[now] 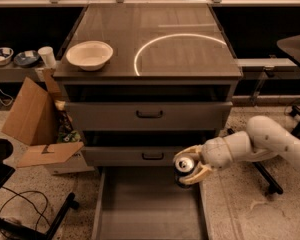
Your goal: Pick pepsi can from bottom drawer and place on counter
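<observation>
The pepsi can (183,167), dark with a silver top and pull tab, sits between the fingers of my gripper (187,166). The gripper is shut on it and holds it above the right rear part of the open bottom drawer (140,209), level with the lower drawer front. The drawer's grey floor is bare. My pale arm (260,144) reaches in from the right. The counter (190,49) is the glossy dark cabinet top above, with a bright curved light reflection.
A white bowl (89,54) stands on the counter's left side. Two closed drawer fronts with black handles (149,114) face me. An open cardboard box (37,124) is on the floor at left. A black chair base (270,179) is at right.
</observation>
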Controlling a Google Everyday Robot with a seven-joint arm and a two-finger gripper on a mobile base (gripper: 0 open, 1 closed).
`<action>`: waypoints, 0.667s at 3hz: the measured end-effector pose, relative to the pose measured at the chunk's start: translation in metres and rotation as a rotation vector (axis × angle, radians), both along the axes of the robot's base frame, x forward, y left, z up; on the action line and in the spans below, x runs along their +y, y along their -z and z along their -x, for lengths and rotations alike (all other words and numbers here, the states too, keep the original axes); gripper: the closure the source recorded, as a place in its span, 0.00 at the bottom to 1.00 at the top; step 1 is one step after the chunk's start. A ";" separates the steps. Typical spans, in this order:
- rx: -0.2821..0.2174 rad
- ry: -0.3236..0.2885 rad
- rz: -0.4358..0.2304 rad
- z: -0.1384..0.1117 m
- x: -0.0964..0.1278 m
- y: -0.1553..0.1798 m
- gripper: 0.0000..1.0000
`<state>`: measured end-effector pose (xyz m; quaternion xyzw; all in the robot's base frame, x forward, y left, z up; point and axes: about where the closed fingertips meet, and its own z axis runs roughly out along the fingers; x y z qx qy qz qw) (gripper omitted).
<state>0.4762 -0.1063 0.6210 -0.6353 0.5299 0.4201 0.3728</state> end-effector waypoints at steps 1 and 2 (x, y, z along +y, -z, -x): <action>0.026 0.055 0.016 -0.018 -0.013 -0.050 1.00; 0.026 0.055 0.016 -0.018 -0.013 -0.050 1.00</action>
